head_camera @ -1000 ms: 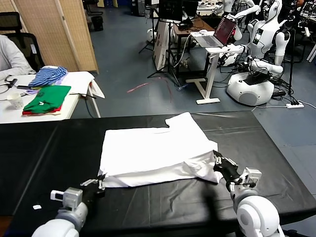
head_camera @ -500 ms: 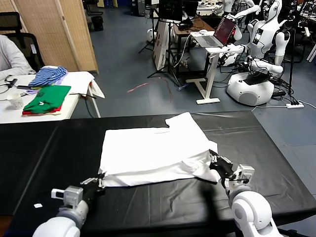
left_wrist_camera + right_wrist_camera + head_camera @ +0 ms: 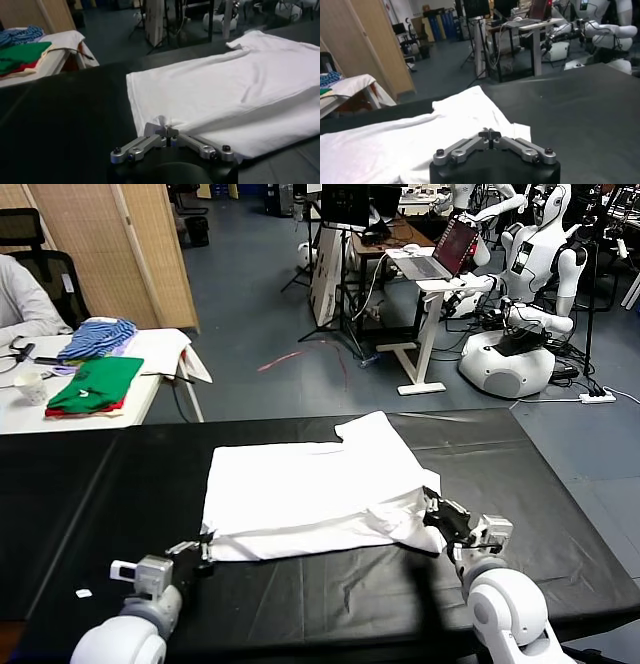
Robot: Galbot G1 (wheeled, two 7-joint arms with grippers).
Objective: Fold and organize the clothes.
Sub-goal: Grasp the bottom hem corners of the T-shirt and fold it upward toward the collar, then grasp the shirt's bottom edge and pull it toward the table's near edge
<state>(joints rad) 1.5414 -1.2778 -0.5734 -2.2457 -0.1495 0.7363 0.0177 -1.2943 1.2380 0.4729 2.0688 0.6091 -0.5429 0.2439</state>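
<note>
Two rounded, glossy white forearm shells, each ending in a black wrist block. Left gripper (image 3: pixel 169 132) and right gripper (image 3: pixel 490 133) alike: silver metal linkage bars fanning from a dark housing, black round-headed screws at the joints. Small grey-white box module beside each wrist.

head view high above black table (image 3: pixel 90 484), wrist views low, close, sharing white shirt (image 3: pixel 300 494)

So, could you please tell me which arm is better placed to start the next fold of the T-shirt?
Neither clearly, it looks like a two-arm fold. The left pincer is shut on the T-shirt at its near left corner, and the right pincer is shut on its near right corner. Probably both should lift together.
</note>
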